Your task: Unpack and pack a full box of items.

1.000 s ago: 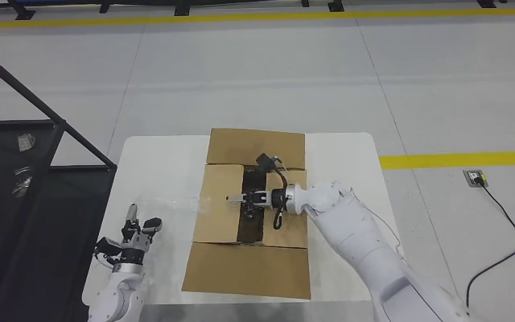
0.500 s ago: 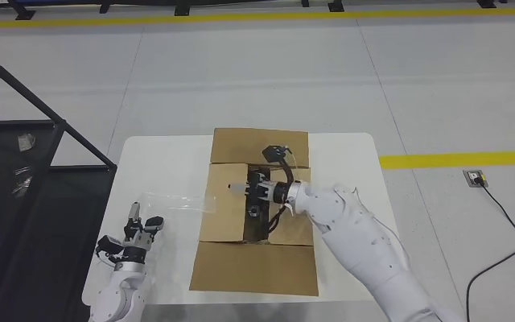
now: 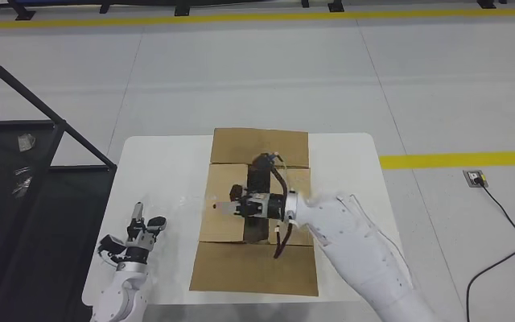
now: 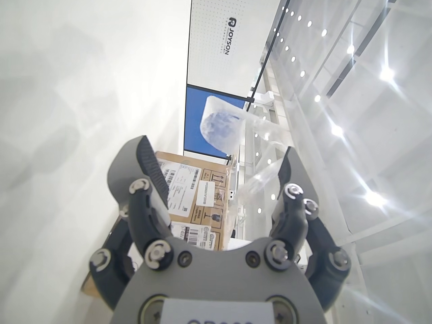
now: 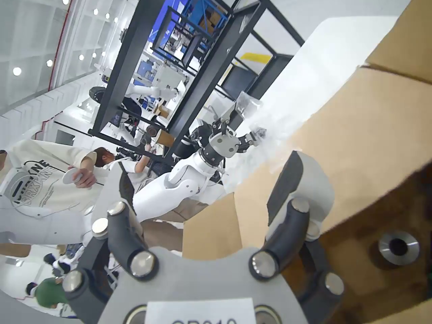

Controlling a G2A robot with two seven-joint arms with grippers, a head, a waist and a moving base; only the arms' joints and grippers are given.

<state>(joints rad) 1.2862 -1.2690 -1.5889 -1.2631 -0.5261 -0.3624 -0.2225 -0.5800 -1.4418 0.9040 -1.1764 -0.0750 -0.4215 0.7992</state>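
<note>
An open cardboard box sits mid-table with its flaps spread flat. My right gripper hovers over the box's left flap and points left; it is open with nothing between its fingers. A metal cylinder lies in the dark inside of the box, beside that gripper. A clear plastic bag lies left of the box, and rises crumpled in the left wrist view. My left gripper stands open and empty near the table's front left corner, pointing up toward the labelled box side.
The white table has bare surface left of the box and a narrower strip on its right. A black metal rack stands just off the table's left edge. A cable hangs from the right wrist over the box opening.
My right gripper has swung from above the box opening leftward, out over the left flap. The plastic bag has sunk flatter on the table. The left arm has barely moved.
</note>
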